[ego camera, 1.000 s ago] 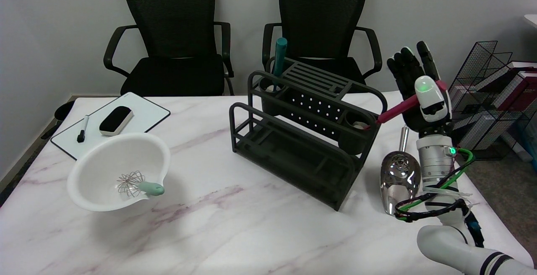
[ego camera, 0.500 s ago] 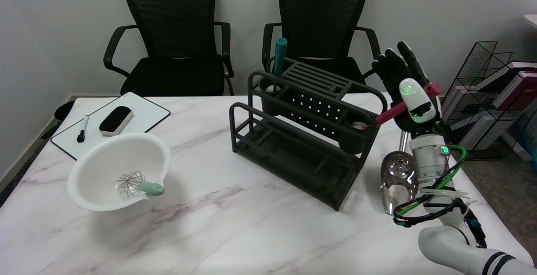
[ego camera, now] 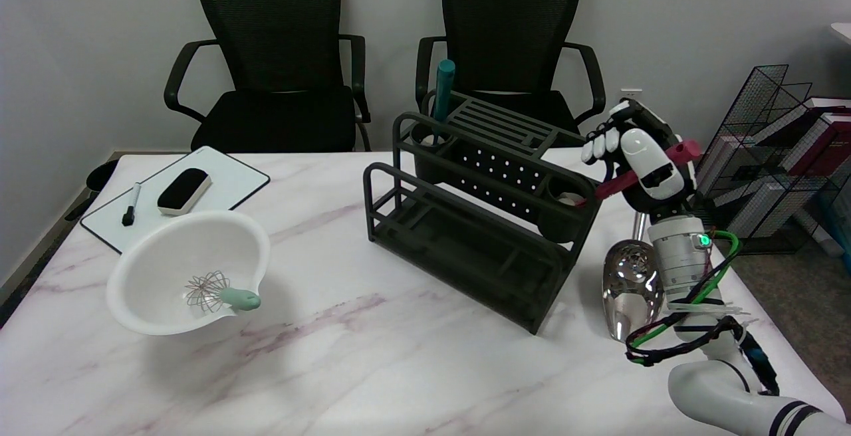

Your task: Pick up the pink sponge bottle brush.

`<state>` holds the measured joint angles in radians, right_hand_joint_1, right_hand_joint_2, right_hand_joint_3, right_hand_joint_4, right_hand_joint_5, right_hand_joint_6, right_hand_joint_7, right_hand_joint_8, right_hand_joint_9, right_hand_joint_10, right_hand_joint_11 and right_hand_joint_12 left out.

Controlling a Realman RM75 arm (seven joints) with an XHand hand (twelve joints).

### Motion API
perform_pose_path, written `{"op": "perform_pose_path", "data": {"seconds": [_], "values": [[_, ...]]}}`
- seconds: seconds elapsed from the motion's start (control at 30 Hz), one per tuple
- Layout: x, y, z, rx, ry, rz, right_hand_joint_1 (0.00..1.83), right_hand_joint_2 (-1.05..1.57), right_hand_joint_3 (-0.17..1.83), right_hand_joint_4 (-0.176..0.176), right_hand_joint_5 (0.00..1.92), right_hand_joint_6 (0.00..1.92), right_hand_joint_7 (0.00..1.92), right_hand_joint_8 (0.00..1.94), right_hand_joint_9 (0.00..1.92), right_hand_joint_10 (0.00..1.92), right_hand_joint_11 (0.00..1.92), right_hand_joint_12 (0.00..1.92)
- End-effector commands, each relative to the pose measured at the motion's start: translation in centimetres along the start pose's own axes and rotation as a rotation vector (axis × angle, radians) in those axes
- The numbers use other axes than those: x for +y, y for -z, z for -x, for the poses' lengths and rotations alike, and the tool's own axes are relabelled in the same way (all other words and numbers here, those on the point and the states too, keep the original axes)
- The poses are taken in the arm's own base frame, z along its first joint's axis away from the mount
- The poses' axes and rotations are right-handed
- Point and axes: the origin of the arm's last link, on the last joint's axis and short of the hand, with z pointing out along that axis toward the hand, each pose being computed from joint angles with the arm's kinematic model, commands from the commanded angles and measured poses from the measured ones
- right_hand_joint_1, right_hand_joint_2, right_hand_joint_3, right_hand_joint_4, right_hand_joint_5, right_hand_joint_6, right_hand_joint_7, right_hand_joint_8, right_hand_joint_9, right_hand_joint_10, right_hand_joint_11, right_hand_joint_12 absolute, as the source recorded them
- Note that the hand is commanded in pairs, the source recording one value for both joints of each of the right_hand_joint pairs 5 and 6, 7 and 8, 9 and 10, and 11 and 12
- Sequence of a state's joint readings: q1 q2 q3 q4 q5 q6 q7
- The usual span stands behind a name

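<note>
- The pink sponge bottle brush (ego camera: 610,187) stands tilted in the right-hand cup of the dark rack (ego camera: 465,223), its handle running up and right across the frame's right side.
- The robot hand (ego camera: 638,163) has its fingers curled around the upper handle.
- To my eye, the brush would come free by lifting along that slanted axis.

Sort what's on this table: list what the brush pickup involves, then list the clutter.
Job:
pink bottle brush, handle sticking out of the rack's right cup
right robot hand, fingers curled around that handle
black rack

Lying about:
metal scoop
white bowl holding a whisk
whiteboard, eraser, marker
teal-handled tool in the rack's left cup
</note>
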<state>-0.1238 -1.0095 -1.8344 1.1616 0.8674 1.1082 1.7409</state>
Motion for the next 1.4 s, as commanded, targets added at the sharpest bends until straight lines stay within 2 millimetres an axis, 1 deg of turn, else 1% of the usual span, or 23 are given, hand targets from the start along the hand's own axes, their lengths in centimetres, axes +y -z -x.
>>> {"op": "perform_pose_path", "data": {"seconds": [0.03, 0.07, 0.13, 0.27, 0.33, 0.47, 0.53, 0.67, 0.77, 0.8, 1.0, 1.1, 1.2, 1.27, 1.3, 1.37, 1.4], "values": [[-0.6, -0.7, 0.0, -0.016, 0.024, -0.023, 1.02, 0.25, 0.81, 0.000, 1.08, 1.08, 1.49, 1.49, 1.46, 1.46, 1.32, 1.32], [-0.8, -0.8, 0.1, -0.018, 0.022, -0.029, 1.00, 0.26, 0.81, 0.000, 1.12, 1.12, 1.51, 1.51, 1.48, 1.48, 1.34, 1.34], [-0.9, -1.1, 0.4, -0.025, 0.017, -0.036, 0.99, 0.33, 0.78, 0.000, 1.27, 1.27, 1.55, 1.55, 1.53, 1.53, 1.38, 1.38], [-1.1, -1.3, 0.7, -0.032, 0.009, -0.042, 0.97, 0.43, 0.75, 0.000, 1.50, 1.50, 1.63, 1.63, 1.61, 1.61, 1.40, 1.40], [-1.1, -1.4, 0.7, -0.033, 0.007, -0.043, 0.96, 0.50, 0.75, 0.000, 1.59, 1.59, 1.73, 1.73, 1.67, 1.67, 1.40, 1.40], [-1.1, -1.4, 0.8, -0.035, 0.006, -0.045, 0.96, 0.56, 0.75, 0.000, 1.65, 1.65, 1.86, 1.86, 1.77, 1.77, 1.42, 1.42], [-1.1, -1.4, 0.8, -0.034, 0.007, -0.044, 0.96, 0.58, 0.75, 0.000, 1.68, 1.68, 1.92, 1.92, 1.82, 1.82, 1.46, 1.46], [-1.1, -1.5, 0.9, -0.035, 0.005, -0.043, 0.96, 0.60, 0.76, 0.000, 1.70, 1.70, 1.92, 1.92, 1.88, 1.88, 1.51, 1.51], [-1.1, -1.5, 0.9, -0.037, 0.003, -0.044, 0.96, 0.61, 0.76, 0.000, 1.73, 1.73, 1.92, 1.92, 1.92, 1.92, 1.59, 1.59], [-1.1, -1.5, 1.0, -0.038, 0.002, -0.044, 0.96, 0.61, 0.76, 0.000, 1.75, 1.75, 1.92, 1.92, 1.92, 1.92, 1.64, 1.64], [-1.1, -1.7, 1.3, -0.042, -0.007, -0.037, 0.95, 0.65, 0.77, 0.000, 1.84, 1.84, 1.92, 1.92, 1.92, 1.92, 1.83, 1.83], [-1.1, -1.9, 1.5, -0.045, -0.014, -0.036, 0.95, 0.72, 0.77, 0.000, 1.92, 1.92, 1.92, 1.92, 1.92, 1.92, 1.92, 1.92], [-1.2, -2.0, 1.8, -0.053, -0.011, -0.036, 0.97, 0.84, 0.75, 0.000, 1.92, 1.92, 1.92, 1.92, 1.92, 1.92, 1.92, 1.92], [-1.4, -2.3, 2.0, -0.064, -0.009, -0.042, 0.98, 1.00, 0.74, 0.000, 1.92, 1.92, 1.92, 1.92, 1.92, 1.92, 1.92, 1.92], [-1.4, -2.4, 2.1, -0.068, -0.006, -0.039, 0.97, 1.20, 0.71, 0.000, 1.92, 1.92, 1.92, 1.92, 1.92, 1.92, 1.92, 1.92], [-1.3, -2.6, 2.5, -0.076, -0.014, -0.027, 0.93, 1.47, 0.62, 0.000, 1.92, 1.92, 1.92, 1.92, 1.92, 1.92, 1.92, 1.92], [-1.2, -2.8, 2.8, -0.079, -0.021, -0.010, 0.88, 1.55, 0.58, 0.000, 1.92, 1.92, 1.92, 1.92, 1.92, 1.92, 1.92, 1.92]]}}
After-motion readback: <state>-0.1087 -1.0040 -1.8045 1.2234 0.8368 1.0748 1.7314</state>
